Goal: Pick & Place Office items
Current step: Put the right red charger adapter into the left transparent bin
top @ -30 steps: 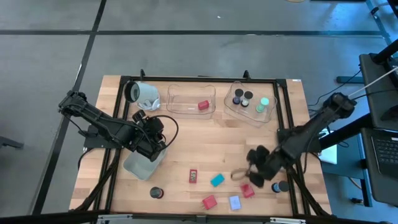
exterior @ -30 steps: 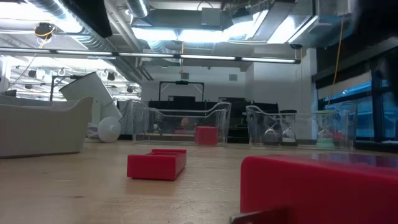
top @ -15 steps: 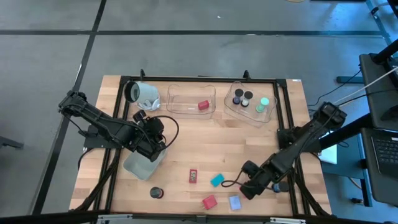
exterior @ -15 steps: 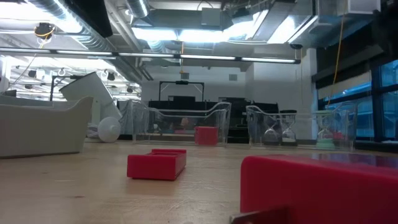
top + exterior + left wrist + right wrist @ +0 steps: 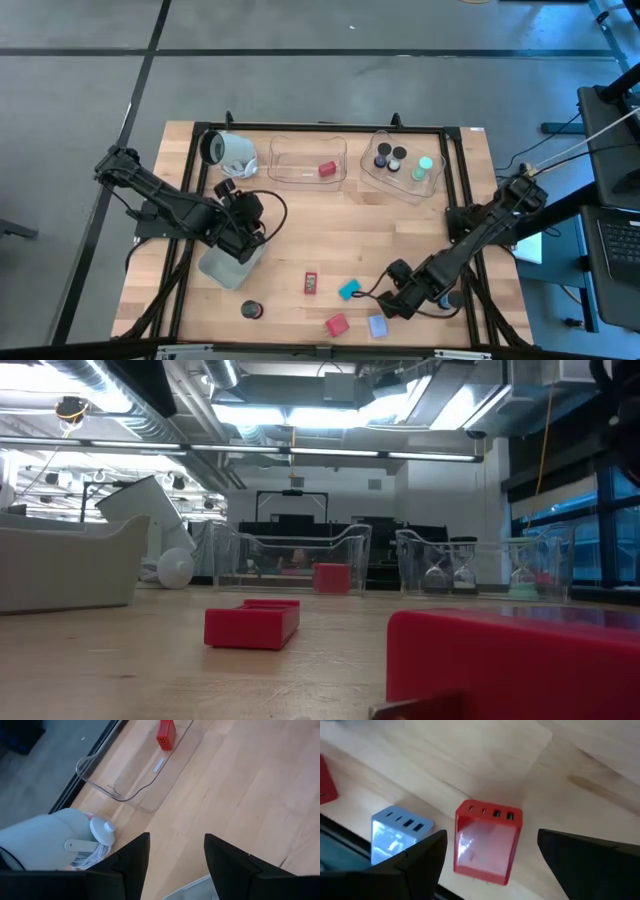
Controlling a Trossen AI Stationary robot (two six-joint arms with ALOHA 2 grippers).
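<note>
My right gripper (image 5: pixel 397 302) is low over the table's near right part and open. In the right wrist view (image 5: pixel 492 840) its fingers stand on either side of a red block (image 5: pixel 487 847) that lies on the wood, with a gap on each side. A blue block (image 5: pixel 400 834) lies beside it. Farther left lie another red block (image 5: pixel 336 324), a teal piece (image 5: pixel 349 290), a flat red piece (image 5: pixel 311 283) and a black cylinder (image 5: pixel 251 310). My left gripper (image 5: pixel 245 218) waits open over the table's left part, above a grey-blue tray (image 5: pixel 222 266).
Two clear trays stand at the far side: one (image 5: pixel 300 158) holds a red block (image 5: pixel 327 169), the other (image 5: pixel 403 178) black cylinders and a mint-green disc (image 5: pixel 425 163). A white cylinder (image 5: pixel 228 150) lies at the far left. Another black cylinder (image 5: pixel 456 299) sits by the right arm.
My right gripper has moved toward the table's near edge and a little left, coming down over the red block at the near right, which the high view now hides beneath it. The items on the table have stayed where they were.
</note>
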